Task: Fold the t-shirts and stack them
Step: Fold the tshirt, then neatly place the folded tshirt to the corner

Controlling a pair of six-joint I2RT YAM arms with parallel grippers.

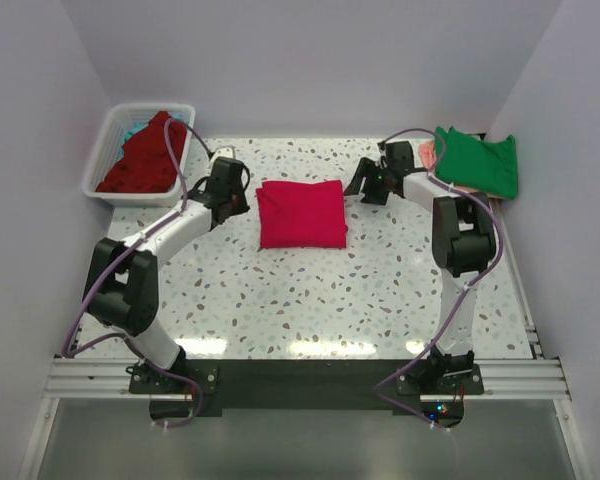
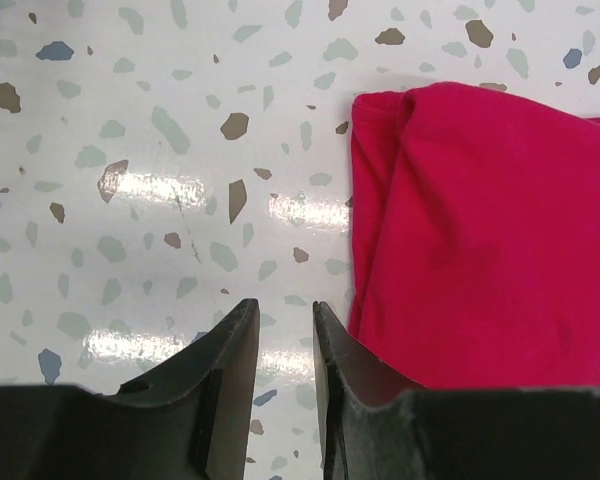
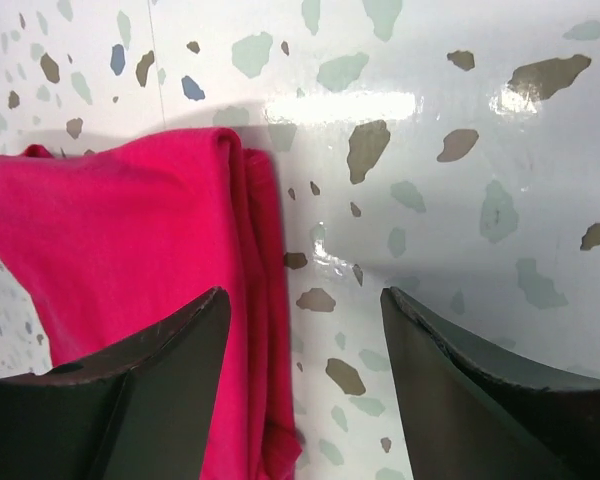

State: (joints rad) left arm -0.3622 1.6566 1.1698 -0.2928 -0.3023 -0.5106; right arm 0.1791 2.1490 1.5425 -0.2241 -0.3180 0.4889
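The crimson-pink t-shirt (image 1: 301, 213) lies folded into a neat, roughly square pad on the bench (image 1: 310, 300), midway between the side edges and nearer the far edge than the near one. The left arm (image 1: 170, 235) and right arm (image 1: 458, 235) flank it.

The left jaws stand only slightly apart with nothing between them. They are over bare bench just beside the pad's left edge. The right jaws are spread wide and also empty. One finger is over the pad's right edge, where the folded layers show as a rolled lip, and the other is over bare bench.

At the far right corner a green t-shirt (image 1: 477, 160) lies on top of a salmon-pink t-shirt (image 1: 427, 152), which looks like the stack in progress. At the far left corner a white basket (image 1: 98, 160) holds a crumpled dark red t-shirt (image 1: 145, 160) with a bit of teal cloth (image 1: 130, 129) beneath it.

The pad should be light, soft and limp, with no stiffness of its own. Lifted by one corner or by the top layer alone, it would likely sag and fall open. The safer hold is probably at the two opposite side edges at once, with each pair of jaws slipped low enough to pinch every layer at the fold. The glossy bench should let a finger slide under the cloth, though the cloth may bunch ahead of it.
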